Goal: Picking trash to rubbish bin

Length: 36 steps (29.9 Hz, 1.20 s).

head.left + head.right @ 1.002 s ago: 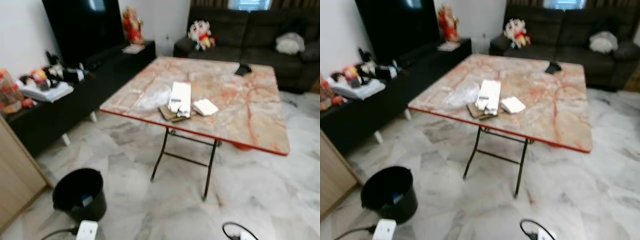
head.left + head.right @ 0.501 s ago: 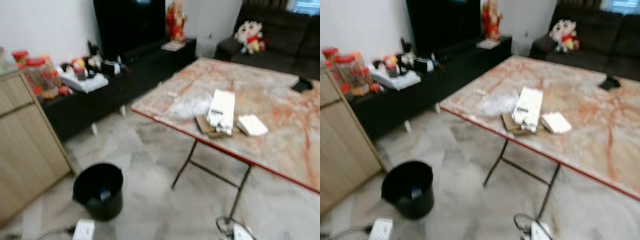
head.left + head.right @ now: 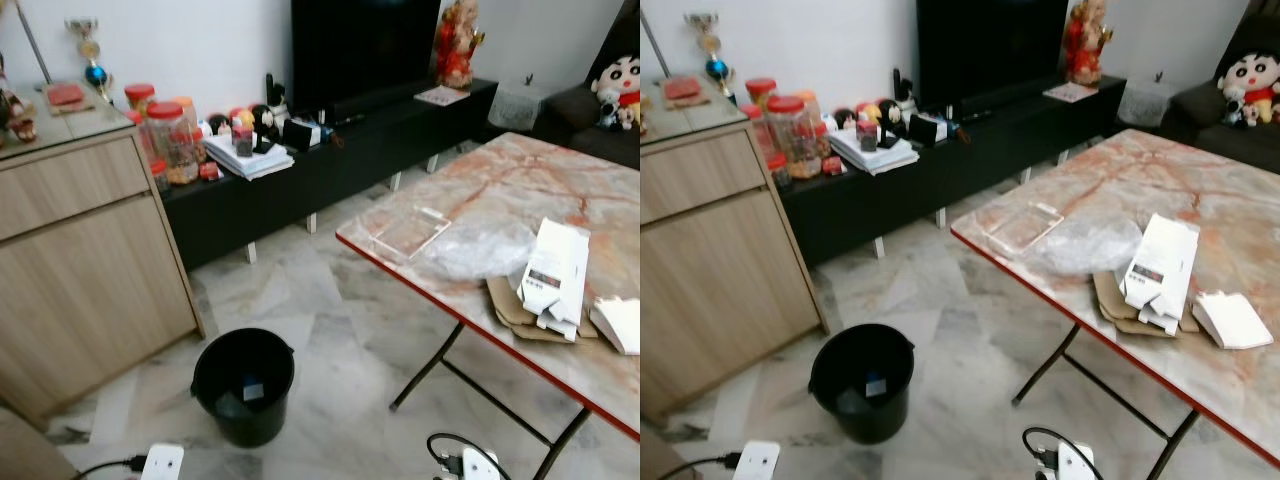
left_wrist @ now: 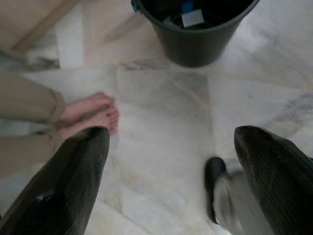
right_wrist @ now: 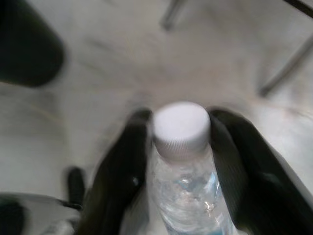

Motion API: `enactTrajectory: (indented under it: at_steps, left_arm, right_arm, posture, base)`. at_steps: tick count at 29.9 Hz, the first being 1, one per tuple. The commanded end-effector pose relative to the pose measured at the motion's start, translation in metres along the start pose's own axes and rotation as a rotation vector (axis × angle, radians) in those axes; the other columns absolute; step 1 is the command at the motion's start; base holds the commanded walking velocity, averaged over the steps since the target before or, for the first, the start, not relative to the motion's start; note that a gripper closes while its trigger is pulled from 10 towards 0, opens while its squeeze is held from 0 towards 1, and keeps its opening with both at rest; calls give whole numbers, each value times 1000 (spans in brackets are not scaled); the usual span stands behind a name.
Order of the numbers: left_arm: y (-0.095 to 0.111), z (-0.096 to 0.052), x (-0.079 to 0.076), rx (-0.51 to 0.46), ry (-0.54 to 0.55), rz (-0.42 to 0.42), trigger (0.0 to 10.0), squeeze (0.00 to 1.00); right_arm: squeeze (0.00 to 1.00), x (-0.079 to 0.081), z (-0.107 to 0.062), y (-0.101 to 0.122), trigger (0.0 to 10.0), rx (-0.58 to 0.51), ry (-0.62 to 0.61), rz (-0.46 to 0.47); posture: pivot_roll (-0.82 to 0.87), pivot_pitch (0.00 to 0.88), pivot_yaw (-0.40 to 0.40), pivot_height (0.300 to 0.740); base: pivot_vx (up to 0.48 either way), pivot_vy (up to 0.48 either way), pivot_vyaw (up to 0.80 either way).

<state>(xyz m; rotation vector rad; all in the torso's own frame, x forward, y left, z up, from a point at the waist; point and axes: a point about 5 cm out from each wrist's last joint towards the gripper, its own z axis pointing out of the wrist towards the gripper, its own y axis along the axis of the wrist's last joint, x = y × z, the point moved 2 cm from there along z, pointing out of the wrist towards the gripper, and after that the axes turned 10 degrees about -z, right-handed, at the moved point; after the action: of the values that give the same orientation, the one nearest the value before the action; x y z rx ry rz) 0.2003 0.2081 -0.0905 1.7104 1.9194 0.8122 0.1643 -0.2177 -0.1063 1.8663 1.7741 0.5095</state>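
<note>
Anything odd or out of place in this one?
A person's bare feet stand on the floor close to the bin, near the robot's path. On the table, flattened boxes lie askew over cardboard at the edge.

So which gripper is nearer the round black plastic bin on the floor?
Left. The left gripper looks toward the black bin; the right gripper holds a clear bottle near the table's legs.

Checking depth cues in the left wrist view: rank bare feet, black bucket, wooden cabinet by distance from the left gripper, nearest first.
1. Bare feet: a person's, on the marble floor just beyond the open left gripper.
2. Black bucket: farther ahead on the floor, scraps inside.
3. Wooden cabinet: farthest, at the far corner beside the bucket.
</note>
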Motion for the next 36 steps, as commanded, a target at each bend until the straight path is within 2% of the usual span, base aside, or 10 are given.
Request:
enactTrajectory:
  at_steps: [1,3,14,16,28,36]
  left_arm:
    - [-2,-1,17,11,41,11,10000,0]
    - [-2,-1,17,11,42,9,10000,0]
    - [-3,-2,18,10,43,9,10000,0]
    - [-3,-2,18,10,43,9,10000,0]
    - [-2,-2,18,7,42,9,10000,0]
    - [-3,-2,17,8,40,10,10000,0]
  right_arm:
    - [0,14,4,17,10000,-53,36,-4]
    - [0,15,4,17,10000,-57,39,7]
    - [0,15,5,19,10000,-62,37,5]
    - [0,17,5,19,10000,-59,44,-21]
    - [0,18,5,19,10000,-60,48,-17]
    - [0,18,5,19,10000,-62,45,-9]
  posture:
    - [146,44,-35,740]
    - [146,44,-35,740]
    - [156,51,-35,740]
    - [156,51,-35,740]
    - [160,53,-37,740]
    - [160,53,-37,740]
  base:
    - [401,0,800]
    - [399,0,800]
    - [398,0,0]
    - [401,0,800]
    - [400,0,785]
    - [400,0,0]
